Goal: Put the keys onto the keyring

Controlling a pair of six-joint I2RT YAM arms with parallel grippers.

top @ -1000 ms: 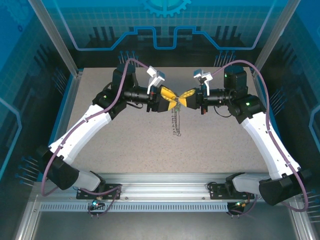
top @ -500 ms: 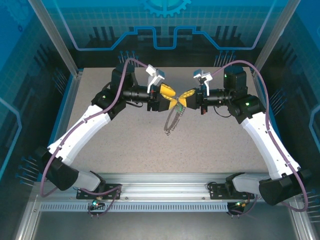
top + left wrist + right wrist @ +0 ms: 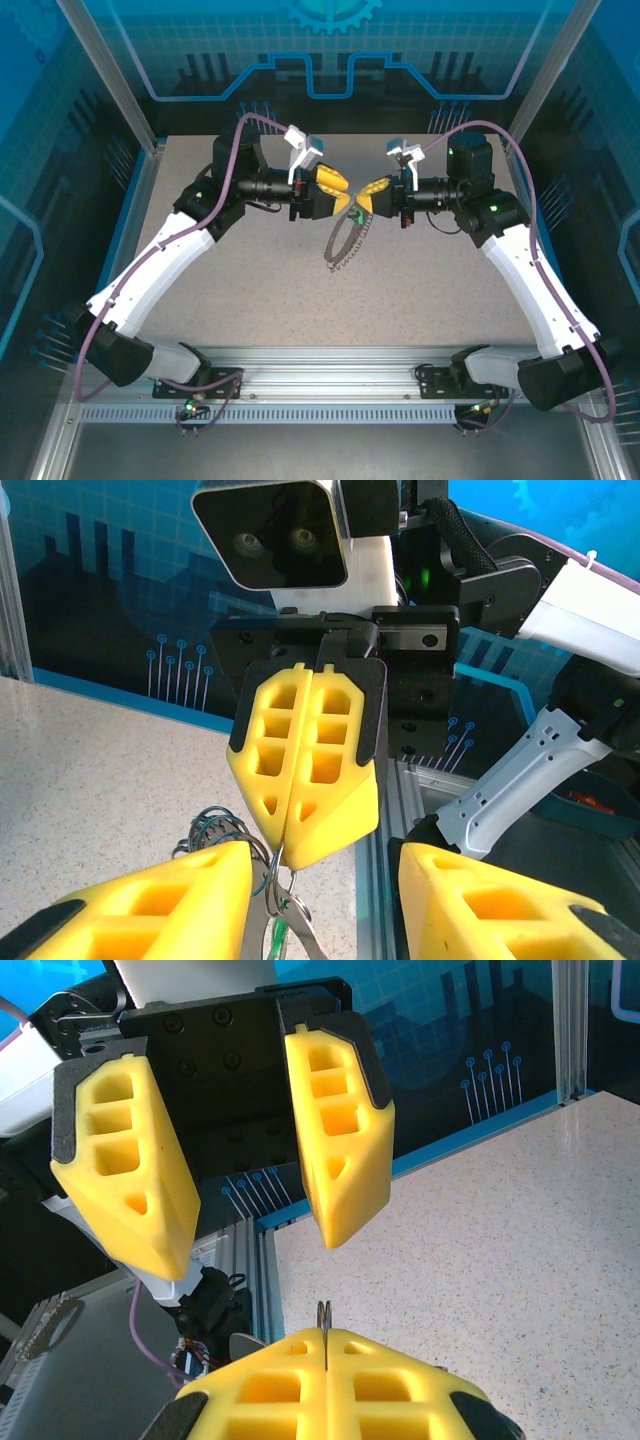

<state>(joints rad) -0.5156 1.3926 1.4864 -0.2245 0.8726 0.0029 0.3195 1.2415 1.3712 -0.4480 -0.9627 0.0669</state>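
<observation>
right claw (image 3: 282, 852) was clamped shut on the keyring (image 3: 343, 243), loop and chain dangling over the table (image 3: 250, 290). left claw (image 3: 252, 1238) faced it, jaws apart, empty. We judged: hold right steady, close left slowly, no tugging.

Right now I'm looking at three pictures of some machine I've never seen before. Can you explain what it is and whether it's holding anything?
Two robot arms are bolted to a table, and each ends in a yellow two-finger gripper. The wide picture looks down from above and behind them. The other two come from a camera on each wrist, each facing the opposite gripper. The right gripper is shut, pinching the keyring, whose loop and chain dangle below it. The left gripper stands open just in front, holding nothing.
</observation>
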